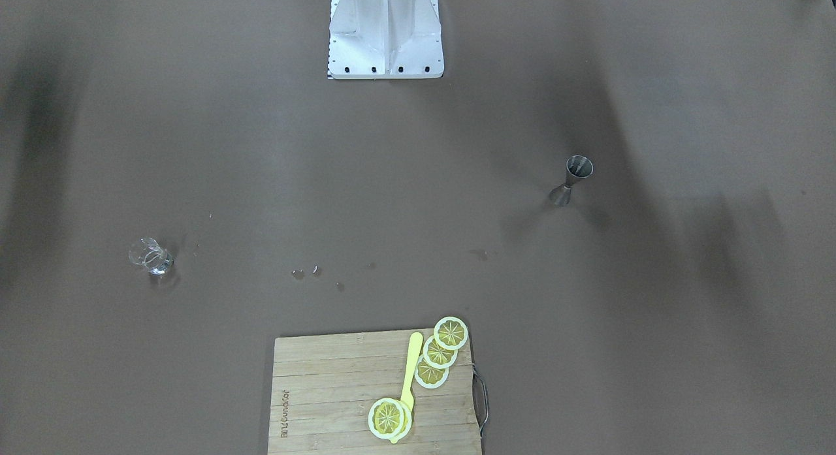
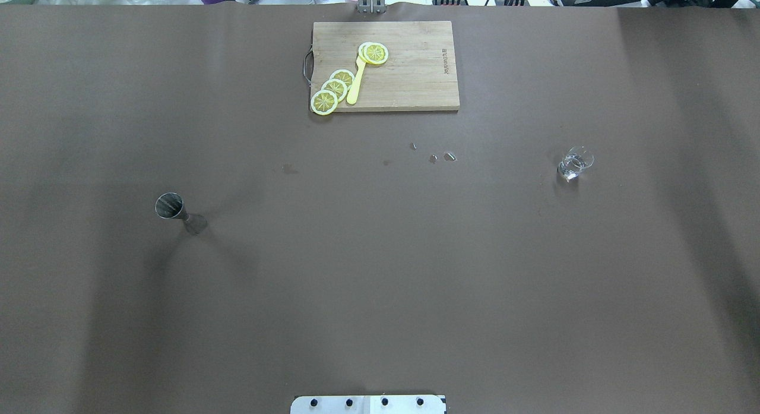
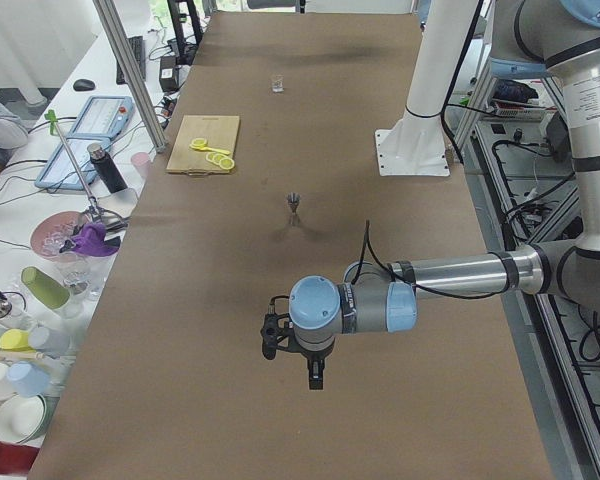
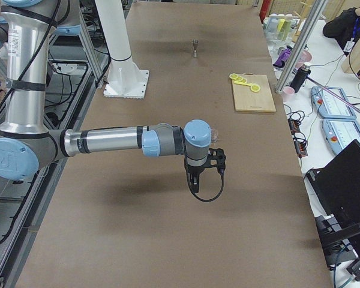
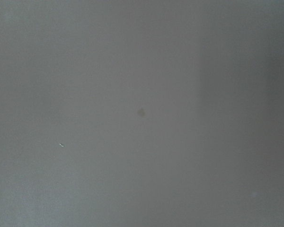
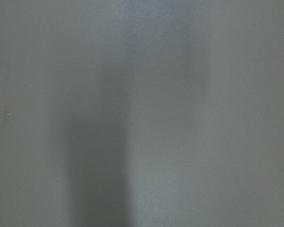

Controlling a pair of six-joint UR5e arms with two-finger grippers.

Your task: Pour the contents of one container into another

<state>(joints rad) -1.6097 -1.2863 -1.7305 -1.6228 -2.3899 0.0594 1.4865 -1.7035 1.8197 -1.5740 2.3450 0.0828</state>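
A steel jigger [image 2: 178, 212] stands upright on the brown table on my left side, also seen in the front view [image 1: 573, 179]. A small clear glass [image 2: 575, 163] stands on my right side [image 1: 151, 256]. Neither gripper appears in the overhead or front view. My left gripper [image 3: 315, 378] hangs over the table's near end in the left side view, well short of the jigger [image 3: 294, 205]. My right gripper [image 4: 194, 179] hangs likewise in the right side view. I cannot tell whether either is open or shut. Both wrist views show only bare table.
A wooden cutting board [image 2: 409, 75] with several lemon slices [image 2: 333, 88] and a yellow utensil [image 2: 356, 81] lies at the far middle edge. A few small droplets [image 2: 440, 157] spot the table. Cups and bottles [image 3: 60, 270] crowd the side bench.
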